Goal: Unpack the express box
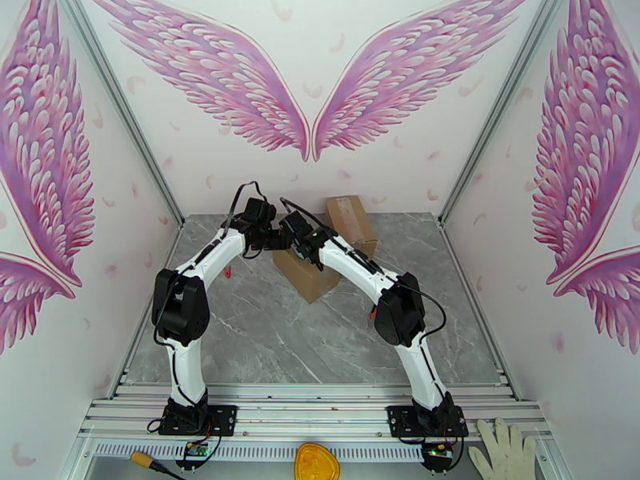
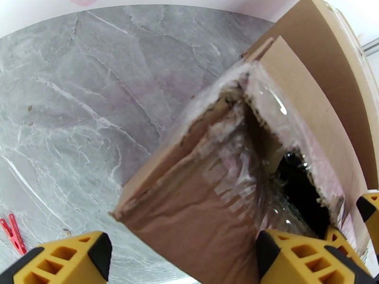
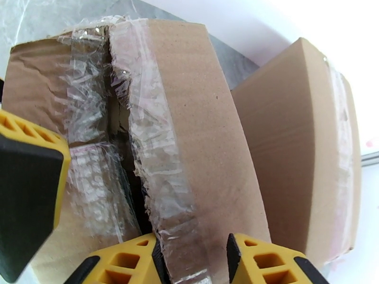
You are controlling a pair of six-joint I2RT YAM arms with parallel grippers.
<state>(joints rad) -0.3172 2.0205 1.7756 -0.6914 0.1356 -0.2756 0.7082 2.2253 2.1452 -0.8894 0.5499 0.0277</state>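
Grey marble surface (image 1: 320, 354), walled on three sides. Express box (image 1: 312, 283) sits mid-width, closer to the far edge than the near one. Its top seam is torn open: clear tape (image 3: 156, 185) is shredded along the slit and there's a dark gap underneath.

Second box (image 1: 350, 220), taped closed, is behind and to the right, right at the far edge. It's just beside the express box; can't tell if they touch. It crowds that side.

Both arms meet over the express box's top and cover most of it from above.

- Left tool (image 2: 182, 244): released, fingers wide, straddling the box's left corner. Its left finger is clear of the cardboard.
- Right tool (image 3: 194, 242): fingers close on either side of the taped flap edge (image 3: 189, 138). Can't tell whether it's actually clamped.

White glove (image 1: 502, 451) and a yellow piece (image 1: 318, 462) are off the surface, on the frame past the near edge. Small red clip (image 1: 228, 272) lies left of the express box, well apart.
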